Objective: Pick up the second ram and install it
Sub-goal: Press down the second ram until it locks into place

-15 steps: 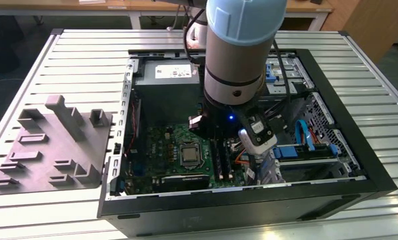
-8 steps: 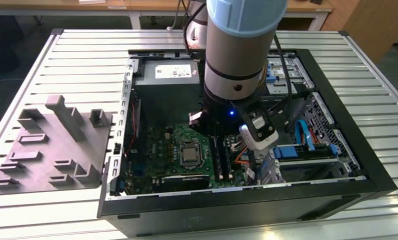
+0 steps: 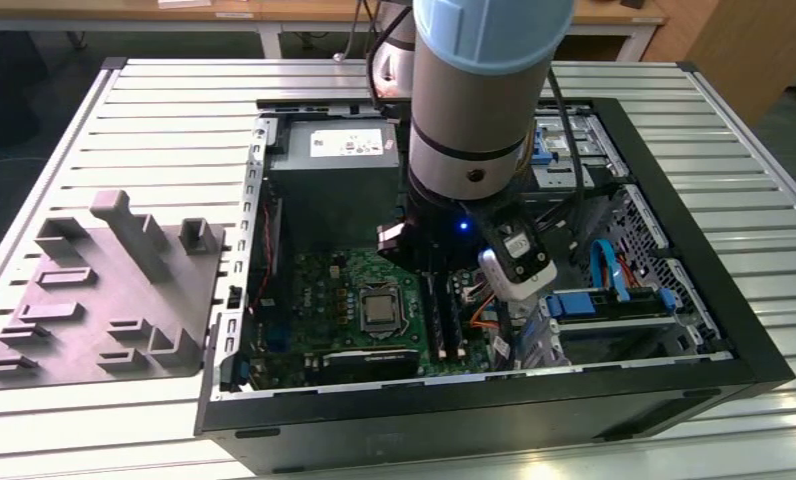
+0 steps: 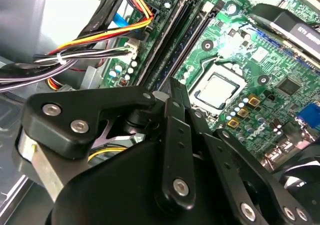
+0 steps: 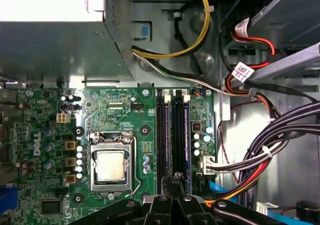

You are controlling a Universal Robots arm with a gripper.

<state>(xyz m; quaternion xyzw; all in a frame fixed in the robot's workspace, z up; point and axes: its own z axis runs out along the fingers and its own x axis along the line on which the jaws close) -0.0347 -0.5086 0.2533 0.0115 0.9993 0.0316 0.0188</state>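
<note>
Ribbed metal surface (image 3: 171,110), grey moulded plastic tray (image 3: 105,300) on the exterior view's left, open black computer case (image 3: 718,330) beside it. The claw (image 5: 176,179) looks pinched shut just above the slim dark second ram (image 5: 179,135). The stick seems slotted, with its long axis running straight away from the claw.

Arm (image 3: 485,90) upright, tool (image 5: 172,182) pointing down
</note>
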